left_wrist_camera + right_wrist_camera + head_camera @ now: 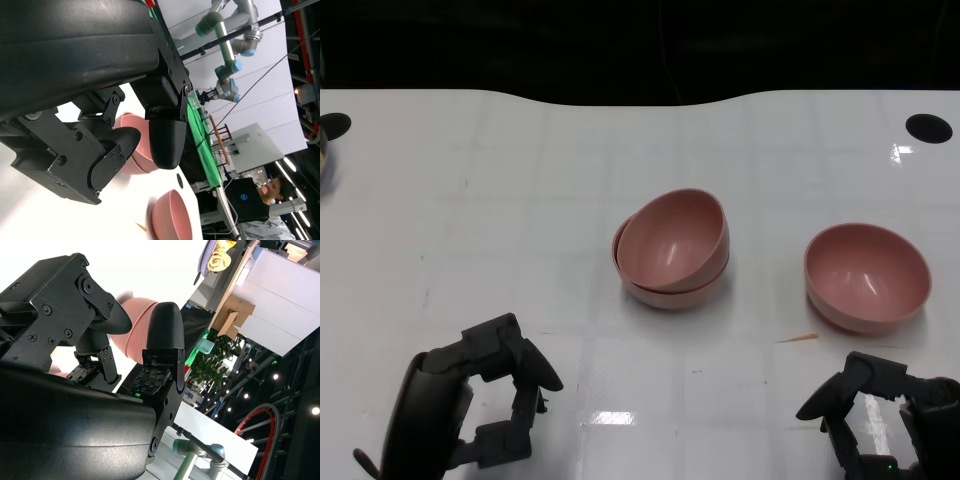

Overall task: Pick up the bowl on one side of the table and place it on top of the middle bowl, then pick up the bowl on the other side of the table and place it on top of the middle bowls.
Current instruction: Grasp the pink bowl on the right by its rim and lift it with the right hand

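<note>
I judge the task half done. One pink bowl, the top bowl point(672, 238), already sits tilted inside the middle bowl point(670, 290) at the centre of the worktop point(520, 180), leaning toward the left rather than nested flat. The side bowl point(867, 277) on the right is still upright on the worktop, well apart from the stack, so lifting it and setting it on the pair is what remains.

Counting: three pink bowls in all, two stacked and one alone. Two dark round holes mark the worktop, one at the far left edge point(334, 126) and one at the far right point(928, 127).

My left hand point(490, 395) is near me on the left, fingers nearly closed, holding nothing. My right hand point(880, 415) is near me, just short of the side bowl, also nearly closed and empty.
</note>
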Robot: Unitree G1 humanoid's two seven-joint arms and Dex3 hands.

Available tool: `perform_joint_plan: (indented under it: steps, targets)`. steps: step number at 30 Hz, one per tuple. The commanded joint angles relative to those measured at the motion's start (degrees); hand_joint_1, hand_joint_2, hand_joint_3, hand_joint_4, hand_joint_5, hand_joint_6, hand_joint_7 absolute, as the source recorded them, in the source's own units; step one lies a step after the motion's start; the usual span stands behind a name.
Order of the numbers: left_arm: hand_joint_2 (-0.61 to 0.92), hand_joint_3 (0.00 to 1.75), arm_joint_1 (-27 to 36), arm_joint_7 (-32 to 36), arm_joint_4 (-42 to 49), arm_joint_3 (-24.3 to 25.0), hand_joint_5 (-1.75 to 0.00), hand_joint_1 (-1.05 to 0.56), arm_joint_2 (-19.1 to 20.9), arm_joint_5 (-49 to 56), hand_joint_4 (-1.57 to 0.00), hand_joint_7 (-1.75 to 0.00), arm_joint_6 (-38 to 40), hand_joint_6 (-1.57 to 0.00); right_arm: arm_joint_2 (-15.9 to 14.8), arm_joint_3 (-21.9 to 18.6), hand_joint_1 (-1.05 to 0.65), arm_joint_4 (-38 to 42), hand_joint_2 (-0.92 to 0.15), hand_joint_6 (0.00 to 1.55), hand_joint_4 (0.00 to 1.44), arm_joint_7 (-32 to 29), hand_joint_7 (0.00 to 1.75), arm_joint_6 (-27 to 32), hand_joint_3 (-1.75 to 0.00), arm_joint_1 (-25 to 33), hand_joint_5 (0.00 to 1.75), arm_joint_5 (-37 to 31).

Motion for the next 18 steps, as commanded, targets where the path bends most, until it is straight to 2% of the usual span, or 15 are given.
perform_joint_plan:
  steps: [1,15,16,17,18]
  targets:
    - [0.42,1.36,0.8,-1.6,0.3,1.4,-1.74,-0.04,-0.9,-0.2,-0.93,-1.67,1.9,-0.79,-1.1,-1.5,0.07,-0.1,-0.34,0.84,0.81,-0.5,1.13,-0.6,-1.36,-0.2,1.47,0.7]
    - [0.39,1.41,0.6,-7.1,0.1,4.0,-1.75,-0.07,-4.3,-1.9,-0.95,-1.72,4.1,-0.76,-1.0,-2.8,0.04,-0.2,-0.42,0.84,0.79,-0.4,1.07,-0.9,-1.20,-0.7,1.49,0.7]
    - [0.39,1.42,0.8,-7.4,-0.4,3.9,-1.75,-0.07,-4.5,-1.9,-0.95,-1.72,4.6,-0.76,-2.5,-3.2,0.04,-3.3,-0.43,0.84,0.79,0.3,1.07,1.6,-1.20,-0.1,1.49,-1.6]
    - [0.38,1.44,0.9,-7.7,-0.7,3.9,-1.75,-0.07,-4.7,-1.9,-0.94,-1.72,5.0,-0.76,-3.6,-3.4,-0.05,-5.7,-0.57,0.71,0.67,0.9,0.83,3.5,-0.86,0.4,1.20,-3.4]
    - [0.37,1.45,1.0,-7.9,-1.0,3.9,-1.75,-0.08,-4.9,-1.9,-0.93,-1.72,5.3,-0.76,-4.4,-3.5,-0.08,-7.6,-0.68,0.70,0.65,1.2,0.67,5.1,-0.63,0.8,1.06,-4.6]
